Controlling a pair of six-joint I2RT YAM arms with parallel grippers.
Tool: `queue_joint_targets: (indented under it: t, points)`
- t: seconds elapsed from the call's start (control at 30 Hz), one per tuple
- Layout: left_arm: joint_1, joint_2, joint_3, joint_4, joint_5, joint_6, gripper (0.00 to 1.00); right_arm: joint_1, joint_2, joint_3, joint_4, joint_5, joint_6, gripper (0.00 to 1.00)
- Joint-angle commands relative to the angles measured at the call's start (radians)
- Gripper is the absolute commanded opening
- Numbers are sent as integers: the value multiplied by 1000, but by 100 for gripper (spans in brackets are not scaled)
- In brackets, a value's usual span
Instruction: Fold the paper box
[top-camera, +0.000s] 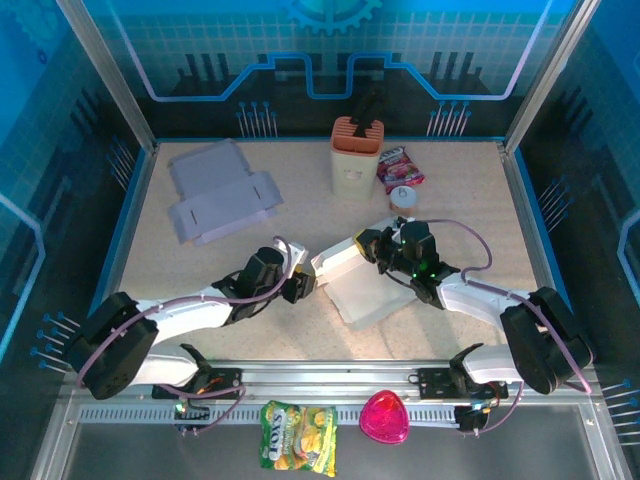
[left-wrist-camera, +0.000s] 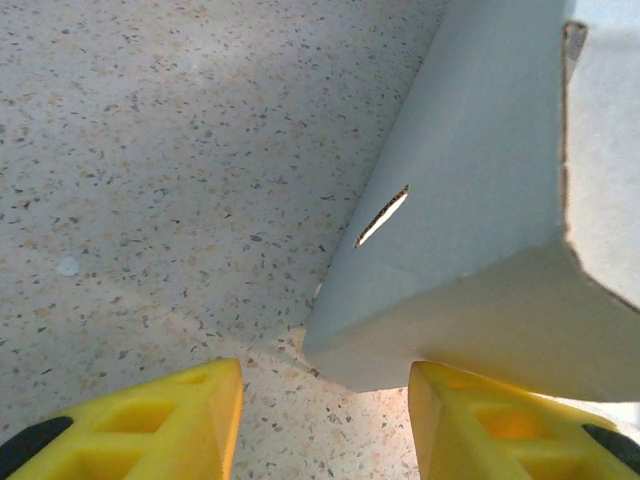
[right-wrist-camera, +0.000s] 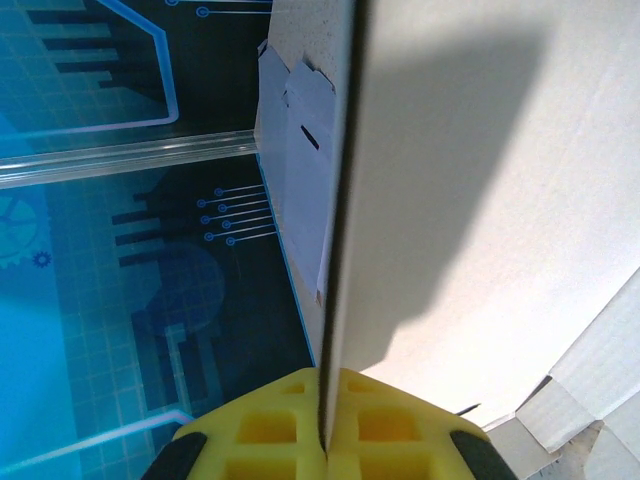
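The half-folded paper box (top-camera: 365, 290) sits mid-table. The right gripper (top-camera: 384, 250) pinches 1 upright wall at the box's 12 o'clock edge. The left gripper (top-camera: 300, 287), fingers apart and empty, faces the box's 9 o'clock corner, just ahead.

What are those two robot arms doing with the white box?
They are folding a paper box in the middle of the table. The right gripper is shut on the edge of one of its panels. The left gripper is open, with a corner of the box just ahead of its fingers. The box is only partly folded.
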Motion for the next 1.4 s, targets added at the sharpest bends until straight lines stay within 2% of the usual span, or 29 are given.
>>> queue_joint_targets:
  t: [0.0,0.2,0.4,0.6,1.1,1.37]
  points:
    - [6,18,1,75,48,36,47,-11,11,-17,-2,-3,-25,0]
    - [-6,44,7,106,63,63,47,-10,22,-13,0,-7,-30,0]
    - [-36,78,41,98,68,102,42,-8,36,-24,23,-6,-27,0]
    - [-94,88,69,87,-2,130,37,-8,41,-21,37,-8,-23,0]
    - [-133,78,86,102,-94,130,25,-1,42,-28,110,-13,-3,0]
    - [-145,64,92,89,-120,144,24,-1,62,-43,174,-27,13,0]
